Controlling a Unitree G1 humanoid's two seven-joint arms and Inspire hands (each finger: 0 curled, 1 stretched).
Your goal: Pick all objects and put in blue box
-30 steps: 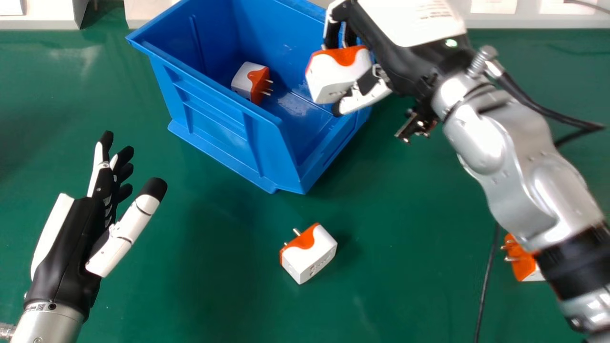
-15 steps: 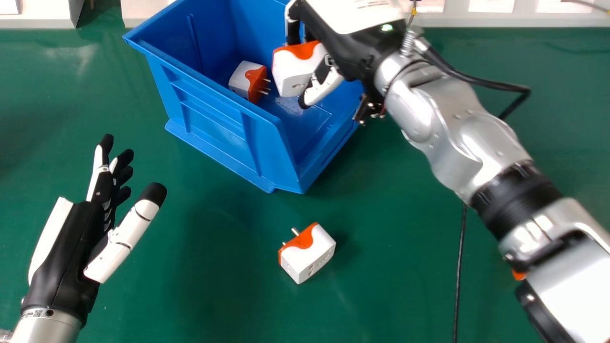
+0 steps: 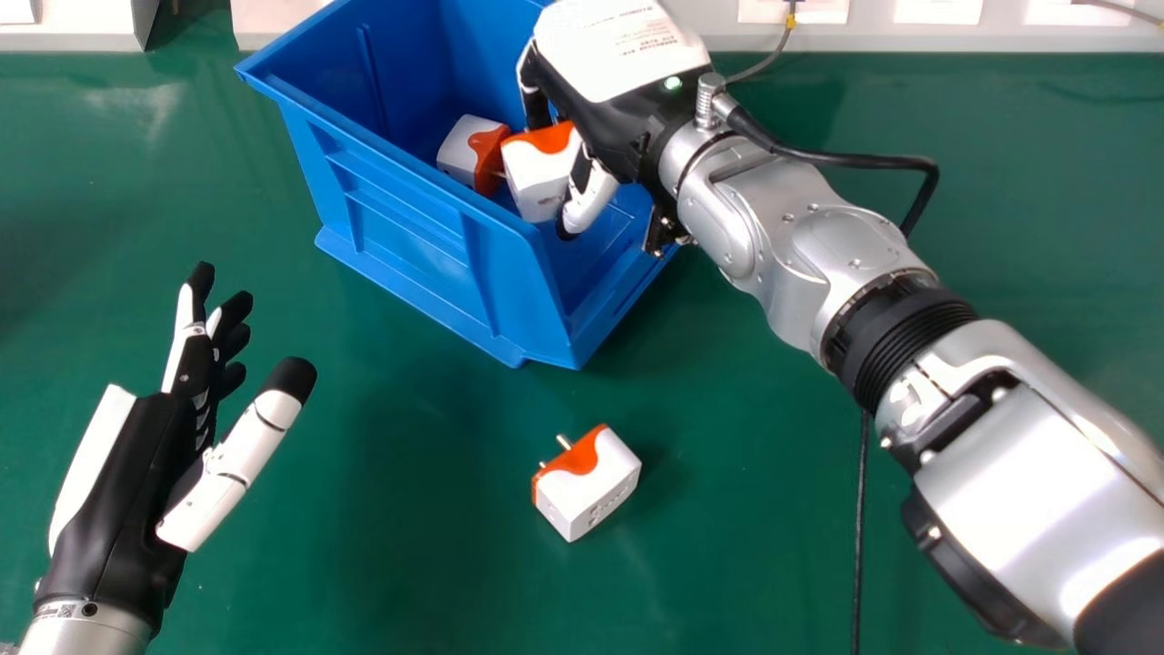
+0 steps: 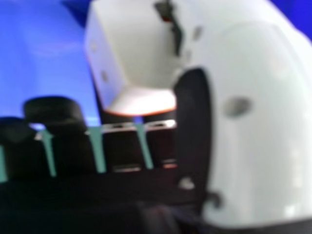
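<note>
Our right hand (image 3: 627,123) has a plug (image 3: 538,173) pinched between thumb and fingers, and it has just swung from the box's right edge to well inside the box (image 3: 418,232). Over the last second it went leftward, and in the latest half it sank too, so the plug now hangs lower, below the level of the box's far rim. For the task, that means the carry looks all but done: we judge that what is left is to ease the thumb away and let the plug drop.

Just left of it, inside the box, lies another plug (image 3: 468,150), which overlaps ours in the head view; we cannot tell whether the two touch, or how far ours is from the box's floor. Letting go from high up could make it bounce or knock its neighbour, though the box's walls should keep both in.

On the table (image 3: 364,564), nearer us than the box, a loose plug (image 3: 589,487) lies on its side, prongs pointing toward the box, and it is a fair next pick. A second ago one more plug showed right of the box, beside where our forearm (image 3: 1028,491) now crosses, so we should count on fetching that too. Our left hand (image 3: 127,482) waits left of the box, fingers loosely extended.
</note>
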